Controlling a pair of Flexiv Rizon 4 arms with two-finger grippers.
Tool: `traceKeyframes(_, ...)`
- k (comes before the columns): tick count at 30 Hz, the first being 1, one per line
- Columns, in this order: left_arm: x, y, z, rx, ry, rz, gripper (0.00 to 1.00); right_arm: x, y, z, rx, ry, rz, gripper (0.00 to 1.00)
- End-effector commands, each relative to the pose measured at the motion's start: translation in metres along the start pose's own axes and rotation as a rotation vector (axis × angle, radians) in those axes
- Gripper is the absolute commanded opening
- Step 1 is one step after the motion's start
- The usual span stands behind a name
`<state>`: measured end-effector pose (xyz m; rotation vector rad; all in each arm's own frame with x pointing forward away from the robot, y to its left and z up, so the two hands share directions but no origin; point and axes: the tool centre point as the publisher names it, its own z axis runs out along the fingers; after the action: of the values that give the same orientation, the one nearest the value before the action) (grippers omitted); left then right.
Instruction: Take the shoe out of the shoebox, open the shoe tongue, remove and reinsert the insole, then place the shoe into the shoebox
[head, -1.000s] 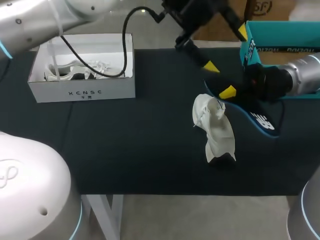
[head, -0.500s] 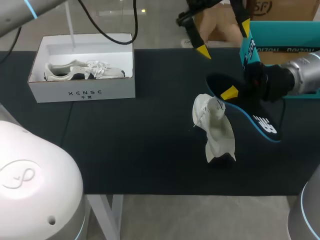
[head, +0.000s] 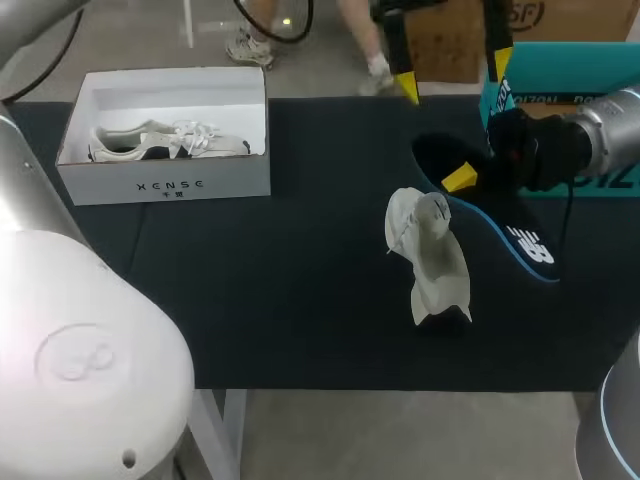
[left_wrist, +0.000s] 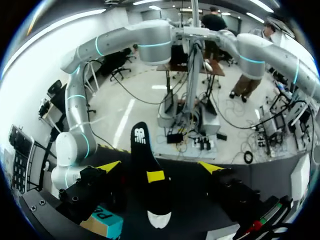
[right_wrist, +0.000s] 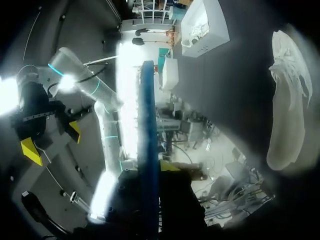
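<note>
Closest in, the crumpled white fabric shoe (head: 432, 262) lies out on the black table (head: 250, 300), near the insole for refitting. Just behind it, the right gripper (head: 462, 182) is clamped on the dark, blue-edged insole (head: 512, 236). Farther back, the left gripper (head: 451, 73) hangs spread wide, empty, likely giving room.

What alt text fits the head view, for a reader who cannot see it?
The right end effector holds a dark insole beside a white shoe on the black table. The left end effector hangs open farther back; a white shoebox at far left holds another shoe.
</note>
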<state>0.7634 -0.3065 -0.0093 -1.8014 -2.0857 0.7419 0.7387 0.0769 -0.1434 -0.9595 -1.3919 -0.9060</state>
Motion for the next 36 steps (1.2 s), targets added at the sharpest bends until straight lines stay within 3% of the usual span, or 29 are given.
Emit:
traceKeyframes(1, -0.001, -0.001, -0.018, -0.054, 0.226, -0.039, 1.0, -0.009, -0.001, 0.002, -0.001, 0.014, 0.006, 0.0)
traceKeyframes(4, 0.006, -0.005, -0.045, -0.119, 0.283, -0.085, 1.0, -0.01, -0.002, 0.001, -0.001, 0.015, 0.008, 0.0)
traceKeyframes(9, 0.013, -0.002, -0.054, -0.137, 0.318, -0.116, 1.0, -0.009, -0.003, 0.002, -0.001, 0.013, 0.004, 0.0)
traceKeyframes(16, 0.015, 0.002, -0.034, -0.124, 0.278, -0.079, 1.0, -0.008, -0.004, 0.005, -0.001, 0.009, 0.009, 0.0)
traceKeyframes(28, 0.028, -0.005, -0.015, -0.348, 0.122, 0.0, 1.0, -0.008, -0.003, 0.008, 0.004, 0.007, 0.016, 0.0)
traceKeyframes(36, 0.04, -0.013, -0.001, -0.434, 0.043, 0.001, 1.0, -0.008, -0.003, 0.008, 0.004, 0.007, 0.016, 0.0)
